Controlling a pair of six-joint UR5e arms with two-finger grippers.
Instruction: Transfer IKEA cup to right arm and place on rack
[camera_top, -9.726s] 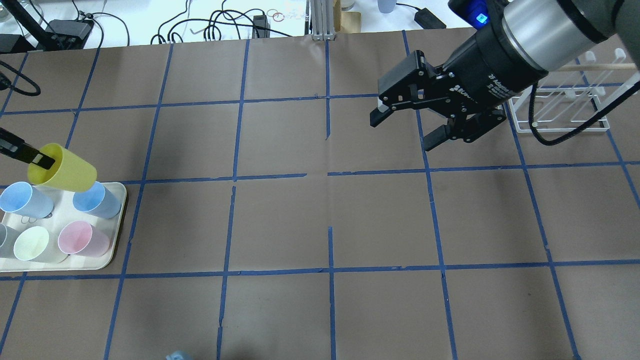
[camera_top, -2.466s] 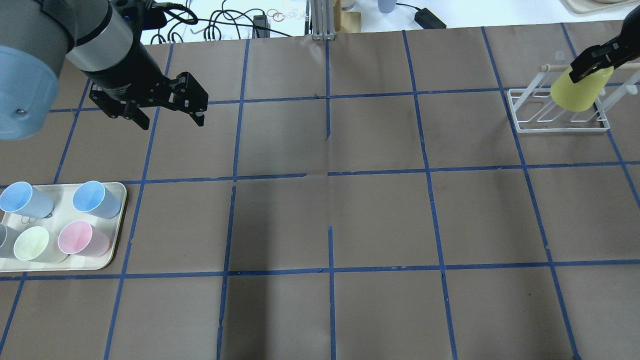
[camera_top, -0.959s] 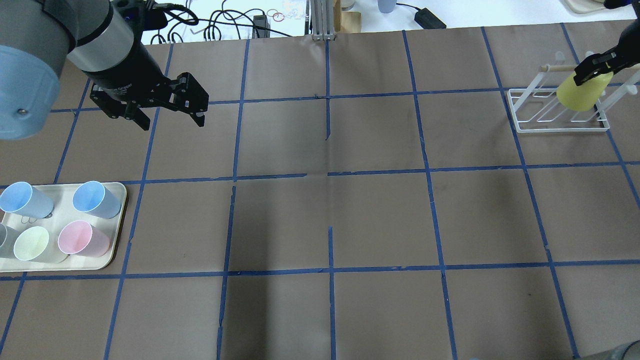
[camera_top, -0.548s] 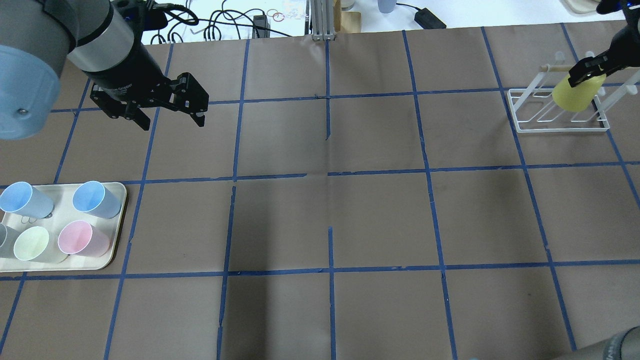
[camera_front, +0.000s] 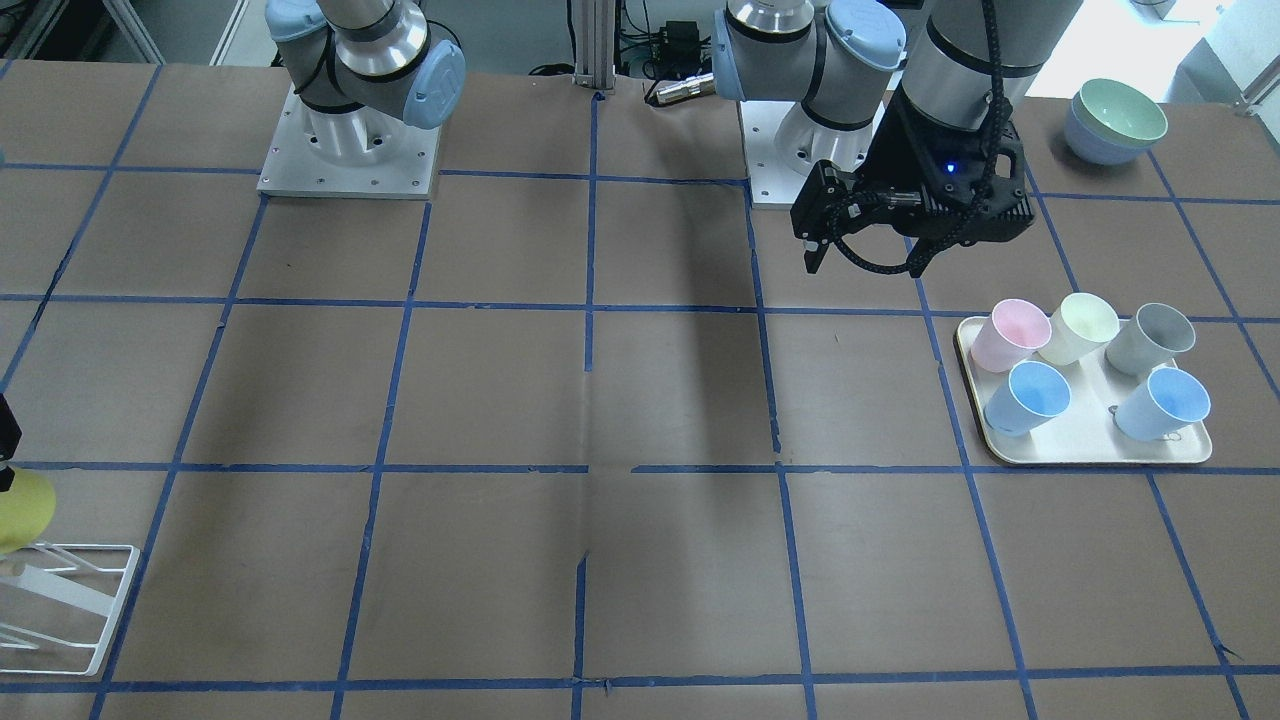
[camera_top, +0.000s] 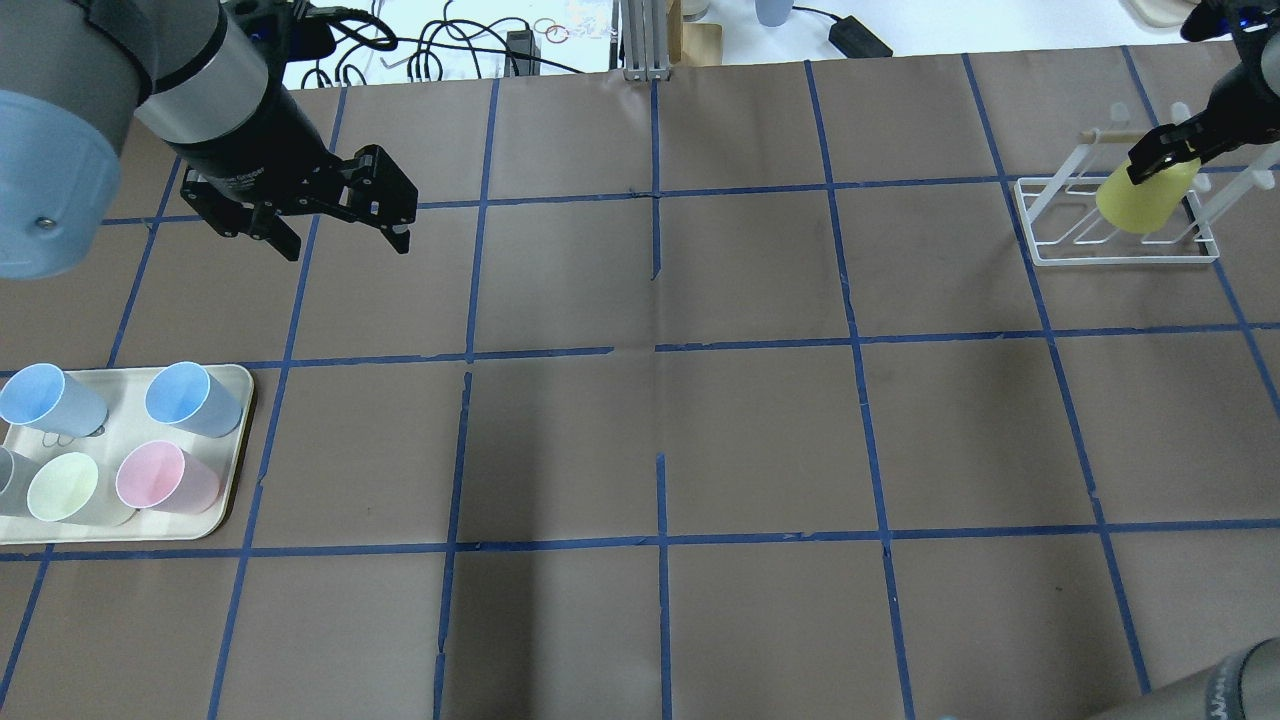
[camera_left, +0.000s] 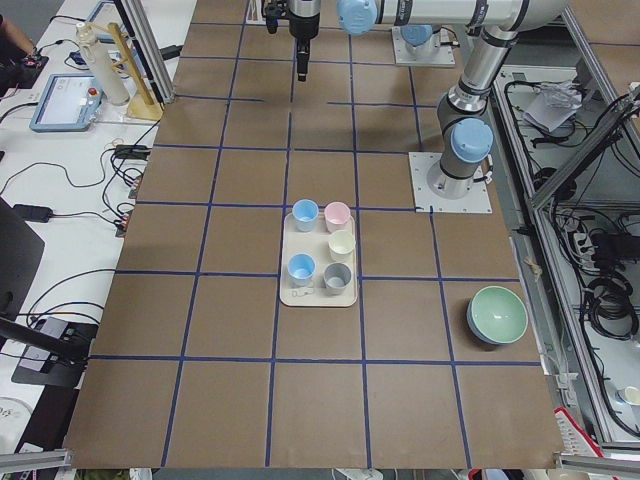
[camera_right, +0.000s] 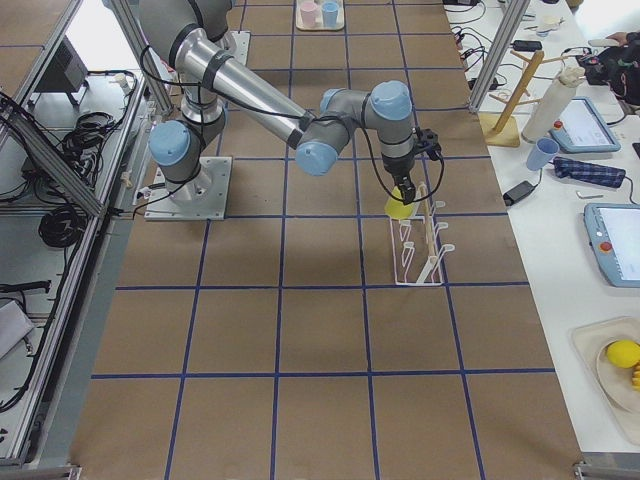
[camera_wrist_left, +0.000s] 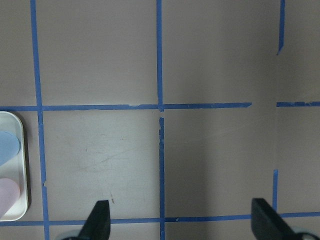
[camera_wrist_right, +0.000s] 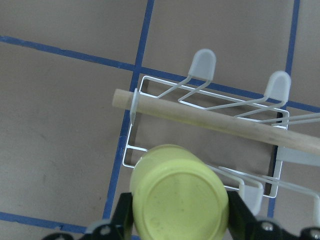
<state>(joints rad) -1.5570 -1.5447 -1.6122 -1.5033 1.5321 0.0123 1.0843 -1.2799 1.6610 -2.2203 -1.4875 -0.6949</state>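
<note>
The bright yellow IKEA cup (camera_top: 1140, 200) hangs upside down in my right gripper (camera_top: 1163, 152), which is shut on it, over the white wire rack (camera_top: 1050, 255). In the right wrist view the cup's base (camera_wrist_right: 179, 200) sits between the fingers (camera_wrist_right: 123, 214), just in front of the rack's wooden bar (camera_wrist_right: 200, 117) and white rods (camera_wrist_right: 200, 85). I cannot tell whether the cup touches a rod. The cup (camera_right: 398, 207) and the rack (camera_right: 420, 262) also show in the exterior right view. My left gripper (camera_top: 345, 245) is open and empty, far to the left, above the table.
A beige tray (camera_top: 232, 470) with several pastel cups, among them a pink one (camera_top: 165, 478), stands at the left front. Stacked bowls (camera_front: 1115, 120) sit near my left base. Blue tape lines cross the brown table.
My right gripper has moved the yellow cup over the rack. The left arm has moved too.
</note>
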